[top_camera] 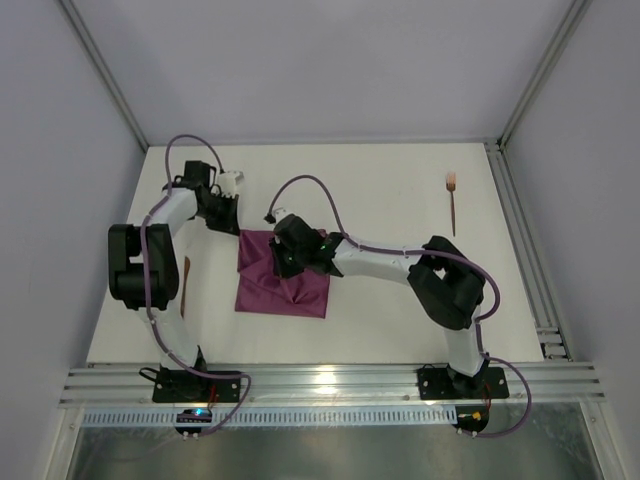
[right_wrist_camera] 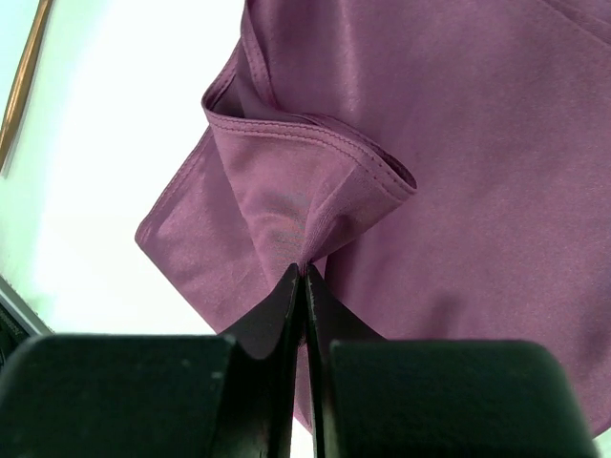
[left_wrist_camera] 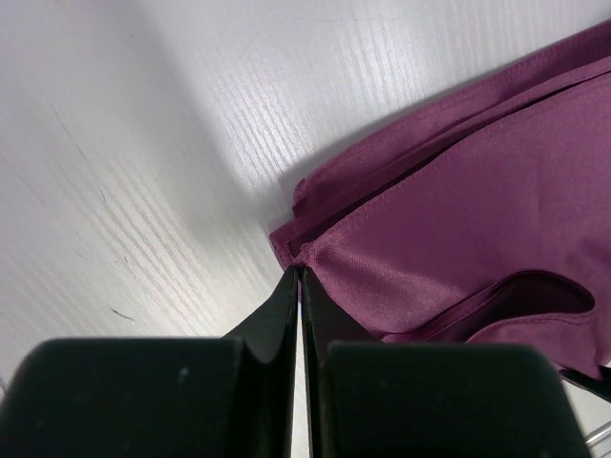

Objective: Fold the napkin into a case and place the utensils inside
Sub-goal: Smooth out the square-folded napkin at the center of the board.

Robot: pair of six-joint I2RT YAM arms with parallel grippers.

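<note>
Bright even light, blurred near fingers (right_wrist_camera: 124, 391)

Left pincer (left_wrist_camera: 299, 271) closed; right pincer (right_wrist_camera: 304, 269) closed, arm reaching leftward.

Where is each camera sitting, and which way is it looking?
Top camera: above and behind the arms, looking down at the white table, both arms and the maroon-purple cloth napkin.
Left wrist camera: on the left arm, looking past its left gripper at a pinched napkin corner.
Right wrist camera: same, right gripper pinching a fold.
All share the napkin.
</note>
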